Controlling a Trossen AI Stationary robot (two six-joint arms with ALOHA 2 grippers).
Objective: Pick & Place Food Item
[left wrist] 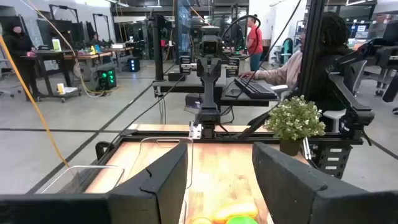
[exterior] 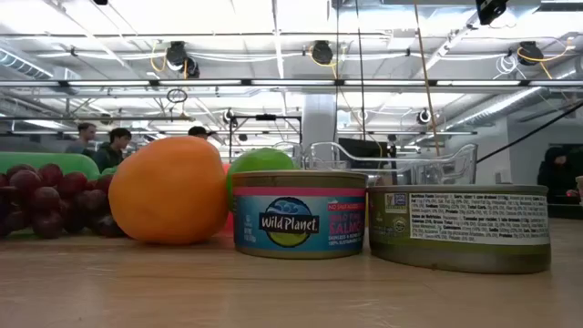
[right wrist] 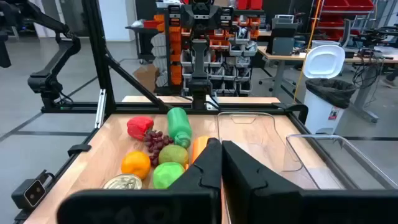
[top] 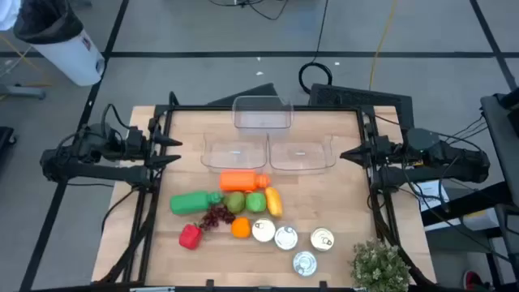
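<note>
At table centre, seen from above, with twelve o'clock at the far edge:
Containers: three clear containers (top: 262, 113) between eleven and one o'clock, empty.
Food cluster: just toward six o'clock of the containers; orange bottle, green bottle (top: 193, 202), lime (top: 234, 202), banana (top: 274, 201), grapes (top: 216, 216), orange (top: 241, 228), red pepper (top: 190, 236), all close or touching.
Cans: four cans (top: 285, 238) toward five o'clock.
Plant: potted plant (top: 379, 266) at the five o'clock corner.
Left gripper (top: 170, 152): at nine o'clock, just inside the table edge, fingers well parted, holding nothing.
Right gripper (top: 351, 153): at three o'clock, fingers nearly together, holding nothing.
Step in hand: judged not yet begun; no item chosen.
Advice: take an outlying piece such as the red pepper first, descend from above with fingers across its narrow width, and avoid nudging its neighbours.
</note>
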